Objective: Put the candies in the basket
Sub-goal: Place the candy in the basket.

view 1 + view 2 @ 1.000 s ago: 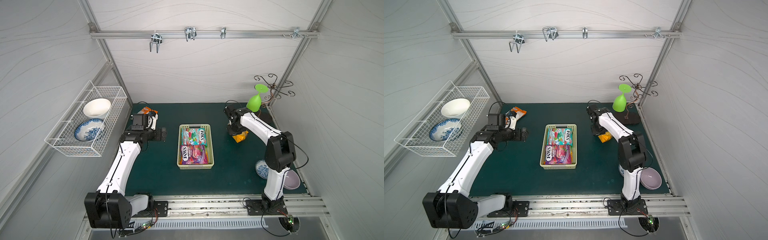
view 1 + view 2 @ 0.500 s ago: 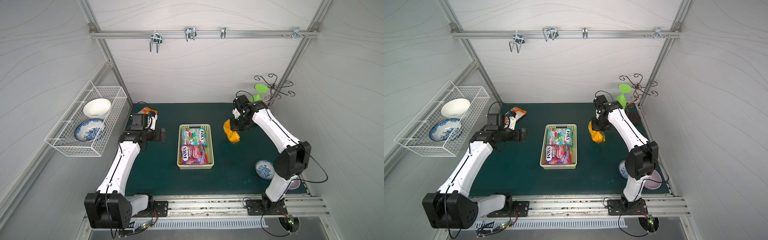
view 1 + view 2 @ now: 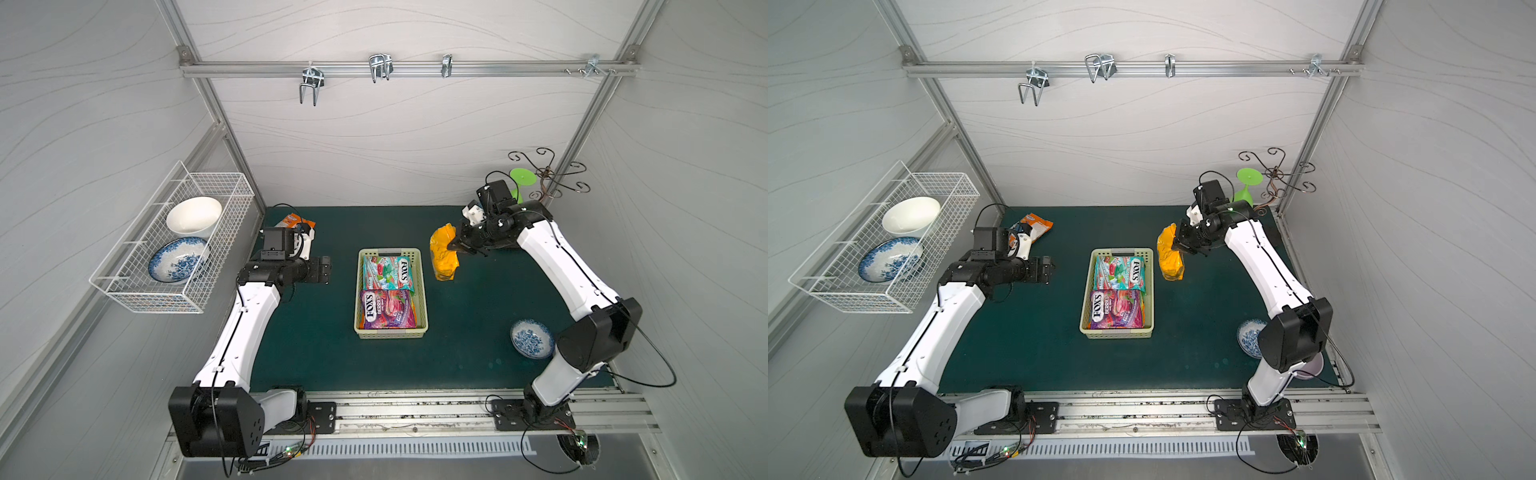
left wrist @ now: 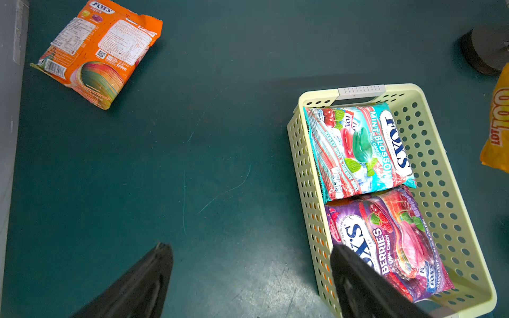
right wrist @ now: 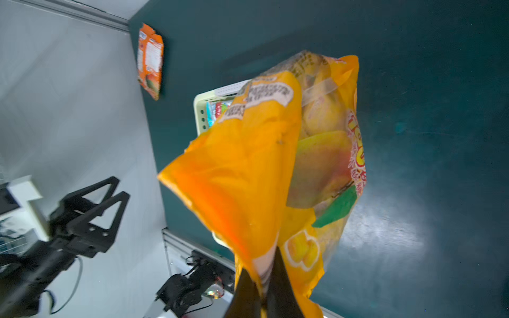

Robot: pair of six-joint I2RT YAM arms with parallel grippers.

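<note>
Yellow bag (image 3: 444,253): hangs below the right gripper (image 3: 456,245), pinched by its top edge and lifted clear of the table (image 3: 465,357).
Right gripper: clenched on the yellow bag's top seam, the rest of the bag sagging loose beneath it.
Basket (image 3: 390,333): on the table, lower than the right gripper and off to its side, toward the other arm. The hanging bag is just beside the basket's far corner, not yet above the opening.
Left gripper (image 4: 249,247): released, jaws wide and empty, hovering over bare table with the basket close on one side.
Orange bag (image 3: 294,219): flat on the table off to the left gripper's other side, toward the back wall, well apart from the basket.
Step in hand: I'd say it is carrying the yellow bag across to the basket.
Next move: likely swing the bag over the opening, lower it so it won't catch the rim, then let go. The floppy bag may drape over the edge.
Count: four candy bags in sight. A teal bag (image 3: 388,272) and a purple bag (image 3: 386,311) lie in the basket, one hangs in the air and one lies on the table. I can't tell if more lie underneath. One basket, two grippers.
</note>
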